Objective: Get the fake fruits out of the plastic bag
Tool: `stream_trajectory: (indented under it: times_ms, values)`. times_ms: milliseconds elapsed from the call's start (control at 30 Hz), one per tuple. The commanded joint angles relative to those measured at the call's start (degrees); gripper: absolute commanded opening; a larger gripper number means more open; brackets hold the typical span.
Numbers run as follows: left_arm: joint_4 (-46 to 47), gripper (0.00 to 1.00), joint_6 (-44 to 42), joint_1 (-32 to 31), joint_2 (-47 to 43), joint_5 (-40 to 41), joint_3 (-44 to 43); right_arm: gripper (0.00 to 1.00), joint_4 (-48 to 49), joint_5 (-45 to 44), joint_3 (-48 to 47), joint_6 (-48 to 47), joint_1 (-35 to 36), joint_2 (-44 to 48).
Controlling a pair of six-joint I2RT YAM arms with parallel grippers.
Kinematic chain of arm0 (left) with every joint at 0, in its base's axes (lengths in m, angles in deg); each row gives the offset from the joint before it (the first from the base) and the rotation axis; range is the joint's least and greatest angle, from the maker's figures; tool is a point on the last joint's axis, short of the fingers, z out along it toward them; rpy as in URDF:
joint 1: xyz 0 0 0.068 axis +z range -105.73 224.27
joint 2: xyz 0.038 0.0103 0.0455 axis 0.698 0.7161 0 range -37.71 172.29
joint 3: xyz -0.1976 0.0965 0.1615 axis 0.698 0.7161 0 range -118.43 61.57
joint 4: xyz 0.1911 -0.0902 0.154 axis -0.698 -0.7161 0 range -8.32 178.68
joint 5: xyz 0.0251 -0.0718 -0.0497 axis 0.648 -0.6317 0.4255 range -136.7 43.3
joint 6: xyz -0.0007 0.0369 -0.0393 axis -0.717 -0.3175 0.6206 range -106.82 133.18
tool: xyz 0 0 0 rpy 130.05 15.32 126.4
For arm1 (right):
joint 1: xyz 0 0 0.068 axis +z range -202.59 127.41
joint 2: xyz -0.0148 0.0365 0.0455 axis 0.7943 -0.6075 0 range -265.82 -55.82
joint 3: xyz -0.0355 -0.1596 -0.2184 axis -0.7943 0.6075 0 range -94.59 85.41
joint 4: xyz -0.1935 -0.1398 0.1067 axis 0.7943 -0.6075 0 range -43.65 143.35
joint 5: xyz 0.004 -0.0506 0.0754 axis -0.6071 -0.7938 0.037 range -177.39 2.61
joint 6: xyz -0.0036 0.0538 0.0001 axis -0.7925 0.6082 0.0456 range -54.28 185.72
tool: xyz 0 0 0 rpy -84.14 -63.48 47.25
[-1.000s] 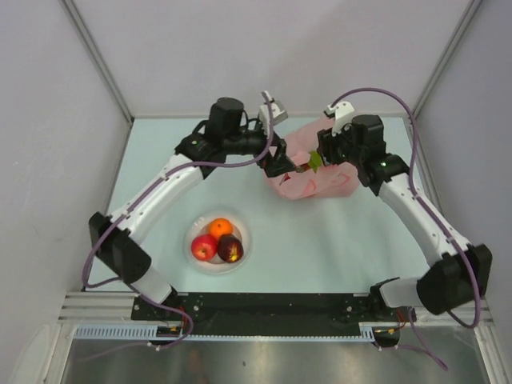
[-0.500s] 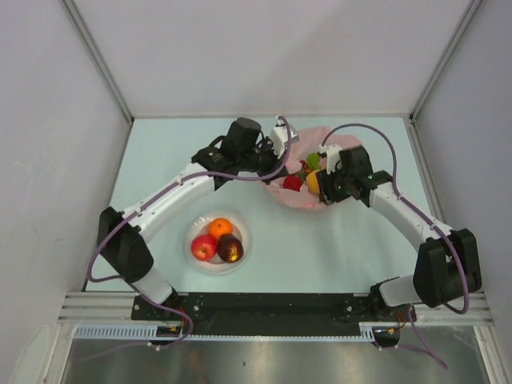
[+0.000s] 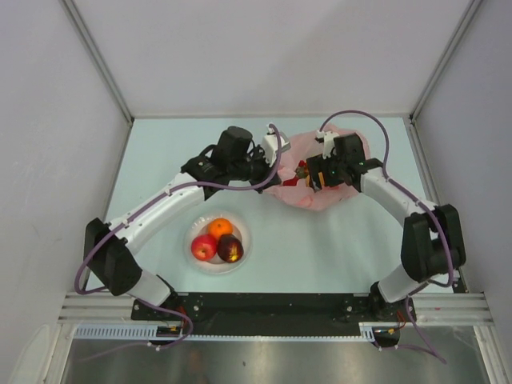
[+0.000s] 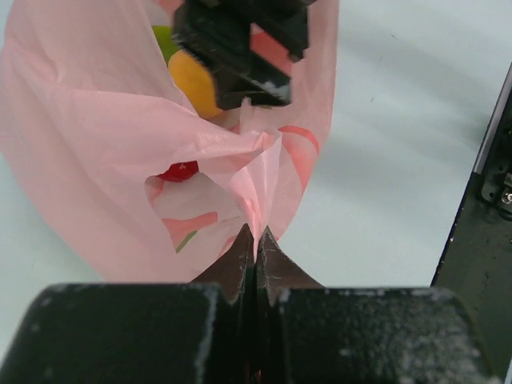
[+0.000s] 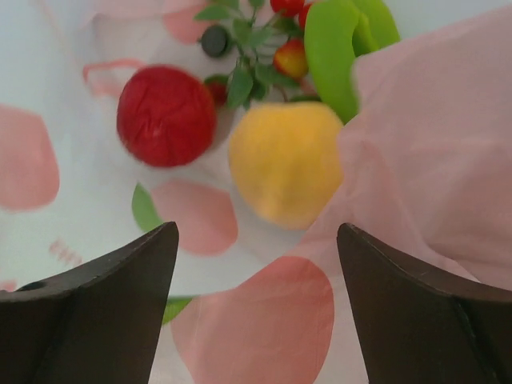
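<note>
The pale table (image 3: 160, 152) carries a white plate (image 3: 218, 270) in front and the plastic bag (image 3: 316, 199) farther back.

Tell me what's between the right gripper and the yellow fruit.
In the right wrist view, only pink plastic of the bag: the right gripper hangs open short of the yellow fruit, a fold overlapping its right edge.
</note>
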Motion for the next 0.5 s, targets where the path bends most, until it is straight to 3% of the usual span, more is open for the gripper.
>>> stream_trajectory:
  times_ms: [0, 300, 467]
  values:
    - [1.65, 0.0, 0.85, -0.05, 0.18, -0.61, -0.65, 0.86, 4.99, -2.7, -5.44, 2.77, -0.2, -5.9]
    - [1.39, 0.0, 0.68, -0.05, 1.67, -0.27, -2.06, 0.88, 5.09, -8.42, -10.36, 1.54, 0.59, -11.35]
    - [1.13, 0.0, 0.32, 0.21, 1.76, 0.35, -2.23, 0.82, -4.29, -6.33, -13.71, -0.65, 0.68, -5.84]
